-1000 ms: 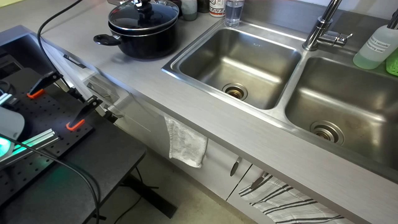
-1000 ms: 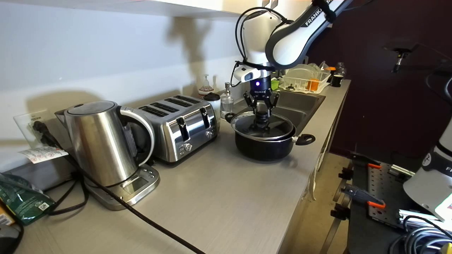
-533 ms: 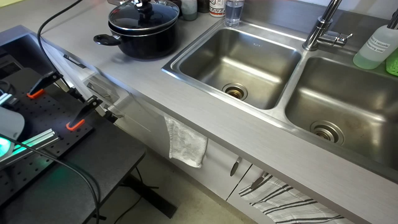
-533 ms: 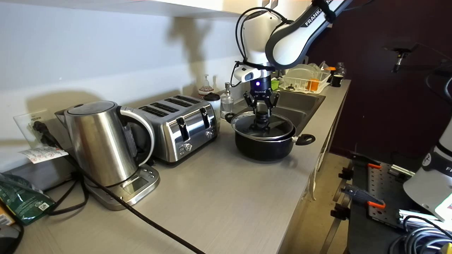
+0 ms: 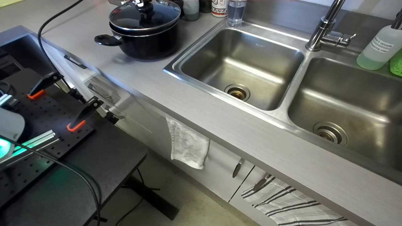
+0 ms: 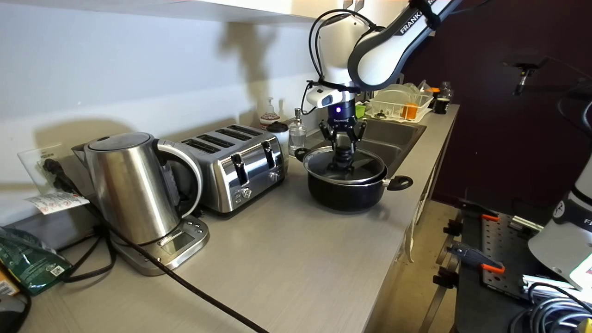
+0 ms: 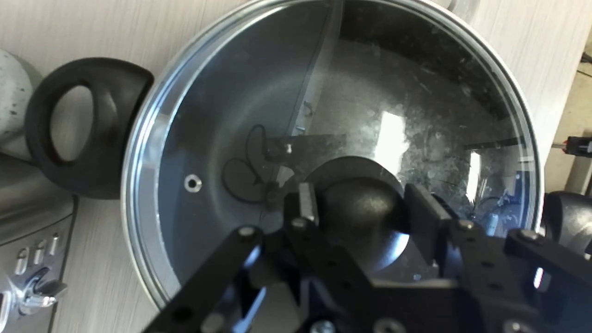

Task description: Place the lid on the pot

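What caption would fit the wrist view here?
The tool straddling the black knob of the glass lid, a pot handle at picture left.

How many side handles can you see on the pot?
2: in the wrist view, the left handle shows whole and the right handle is cut off by the frame. No third shows in any view.

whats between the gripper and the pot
The lid, over the pot, with its black knob between the fingers of the gripper; the wrist view and an exterior view show it.
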Tool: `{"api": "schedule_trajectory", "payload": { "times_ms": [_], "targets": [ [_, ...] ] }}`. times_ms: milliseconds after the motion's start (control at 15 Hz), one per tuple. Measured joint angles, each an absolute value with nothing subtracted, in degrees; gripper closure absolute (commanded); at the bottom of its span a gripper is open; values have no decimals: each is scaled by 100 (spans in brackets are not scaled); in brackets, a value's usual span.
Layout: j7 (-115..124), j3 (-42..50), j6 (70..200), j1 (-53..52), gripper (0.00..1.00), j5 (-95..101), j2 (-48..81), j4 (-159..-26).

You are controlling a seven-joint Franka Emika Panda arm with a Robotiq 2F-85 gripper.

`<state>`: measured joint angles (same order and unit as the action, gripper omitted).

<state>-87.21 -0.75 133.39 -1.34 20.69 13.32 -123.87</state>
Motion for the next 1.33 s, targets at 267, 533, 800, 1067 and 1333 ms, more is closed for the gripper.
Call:
{"api": "schedule_trajectory", "payload": {
  "times_ms": [267, 533, 800, 1067, 1333],
  "targets": [
    [-8770, -105, 13339, -134, 75, 2069, 1320, -12402],
    [-8787, -125, 13339, -135, 75, 2069, 1295, -12437],
    [-8800, -127, 13369, -129, 75, 2067, 1240, -12513],
    [-8826, -127, 13439, -85, 75, 2056, 1145, -12654],
    [-8862, -127, 13488, -32, 75, 2036, 1068, -12766]
  ]
}}
